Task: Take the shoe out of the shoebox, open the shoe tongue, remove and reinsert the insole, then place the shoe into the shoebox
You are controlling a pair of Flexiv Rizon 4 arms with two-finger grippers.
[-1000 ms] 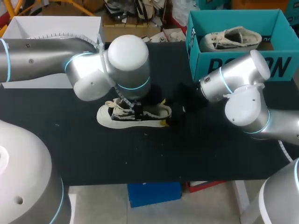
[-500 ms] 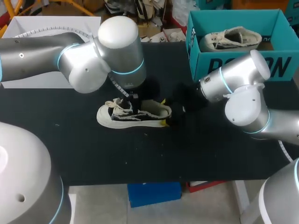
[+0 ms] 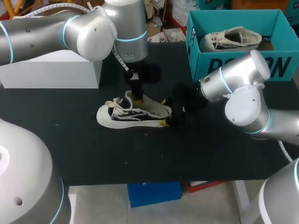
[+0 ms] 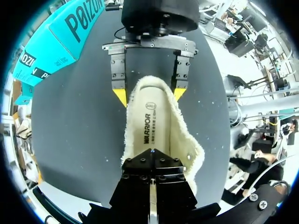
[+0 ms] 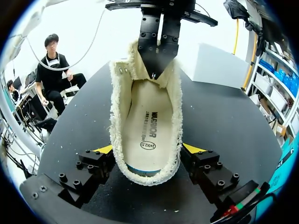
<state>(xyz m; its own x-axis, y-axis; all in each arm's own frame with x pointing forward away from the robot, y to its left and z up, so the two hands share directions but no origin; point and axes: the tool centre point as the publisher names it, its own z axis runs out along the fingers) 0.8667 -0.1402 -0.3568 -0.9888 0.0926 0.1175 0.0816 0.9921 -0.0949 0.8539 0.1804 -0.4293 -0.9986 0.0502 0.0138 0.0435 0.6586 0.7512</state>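
A black-and-white sneaker (image 3: 133, 113) with a fleece lining lies on its sole in the middle of the black table (image 3: 140, 154), toe to the left. My left gripper (image 3: 137, 94) stands above its opening, shut on the raised tongue (image 3: 129, 99). In the right wrist view its black fingers (image 5: 156, 56) pinch the tongue at the far end of the opening. My right gripper (image 3: 163, 112) has the heel between its yellow tips, one against each side (image 5: 148, 149). The cream insole (image 5: 147, 126) lies flat inside the shoe (image 4: 152, 126).
A teal shoebox (image 3: 238, 65) stands at the back right with a second, pale sneaker (image 3: 231, 38) in it. A white box (image 3: 51, 70) stands at the back left. The front half of the table is bare black mat.
My left arm has risen, drawing the tongue upright. The shoe and my right arm have stayed in place.
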